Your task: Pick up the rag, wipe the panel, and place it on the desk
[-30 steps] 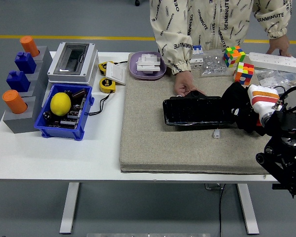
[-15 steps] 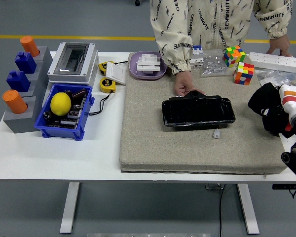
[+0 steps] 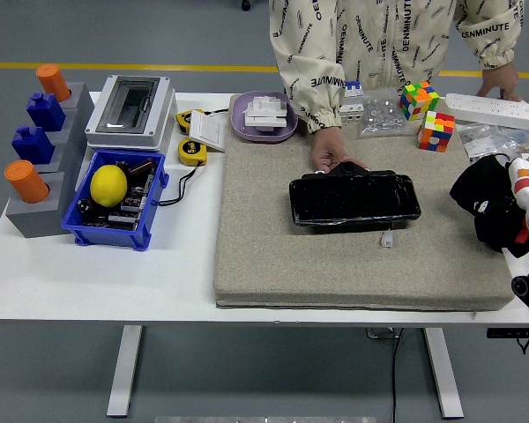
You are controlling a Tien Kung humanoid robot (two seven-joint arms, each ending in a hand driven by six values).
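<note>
You've got 2 orange cylinders [image 3: 52,82] [image 3: 26,181], 2 blue blocks [image 3: 45,111] [image 3: 33,144], 2 multicolour puzzle cubes [image 3: 418,100] [image 3: 436,130], 1 yellow lemon [image 3: 108,185], 1 glossy black panel [image 3: 354,200].

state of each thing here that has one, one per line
black rag: bunched in the right hand, off the panel
black panel: flat on the mat, steadied by a person's hand
blue bin: holding a lemon and parts
grey enclosure: closed
</note>
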